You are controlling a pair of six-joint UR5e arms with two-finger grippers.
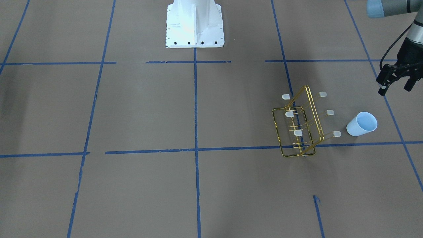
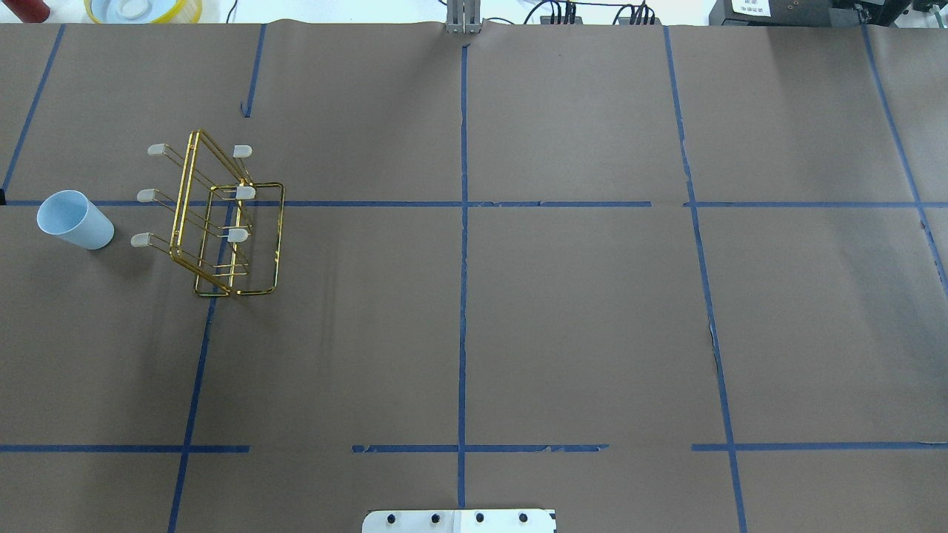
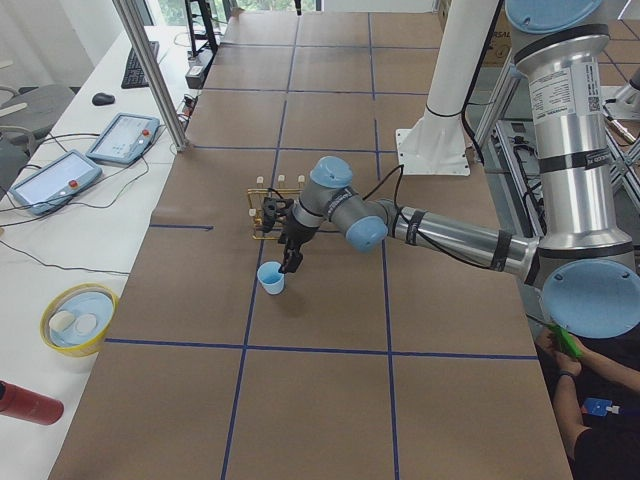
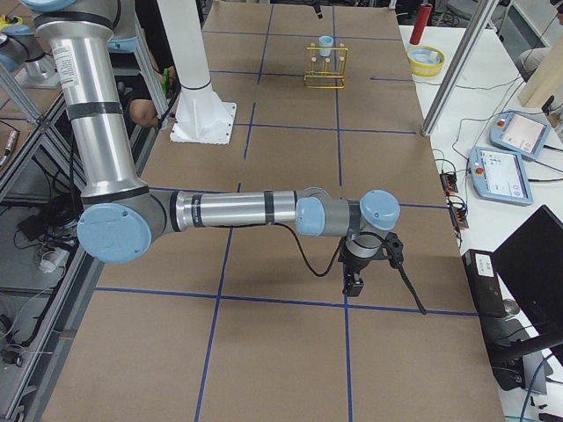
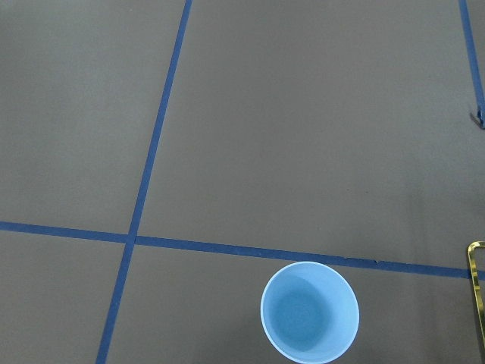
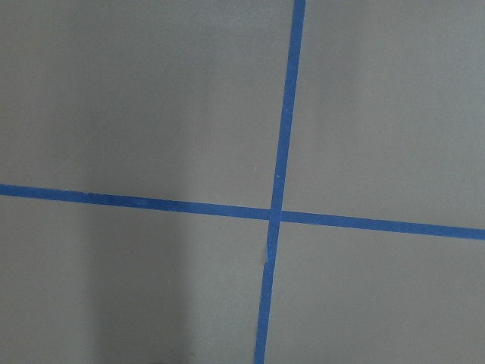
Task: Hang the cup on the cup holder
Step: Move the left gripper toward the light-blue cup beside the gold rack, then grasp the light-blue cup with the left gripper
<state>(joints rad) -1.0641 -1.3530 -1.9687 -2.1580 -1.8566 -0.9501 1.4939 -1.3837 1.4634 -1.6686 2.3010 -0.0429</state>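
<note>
The pale blue cup [image 1: 362, 124] stands upright, mouth up, on the brown table just beside the gold wire cup holder [image 1: 302, 122], apart from it. It also shows in the overhead view [image 2: 74, 220] left of the holder [image 2: 215, 215]. The holder's prongs are bare. My left gripper [image 1: 395, 89] hangs open and empty above the table, behind the cup on the robot's side. The left wrist view looks down into the cup [image 5: 309, 311], with the holder's edge [image 5: 477, 288] at right. My right gripper [image 4: 354, 281] hovers low far away at the table's other end; it is open.
The robot's white base [image 1: 195, 23] stands at the table's middle edge. A yellow bowl [image 3: 78, 318], a red object [image 3: 25, 403] and control tablets [image 3: 122, 137] lie on the side bench beyond the table. Blue tape lines cross the brown table [image 2: 578, 311].
</note>
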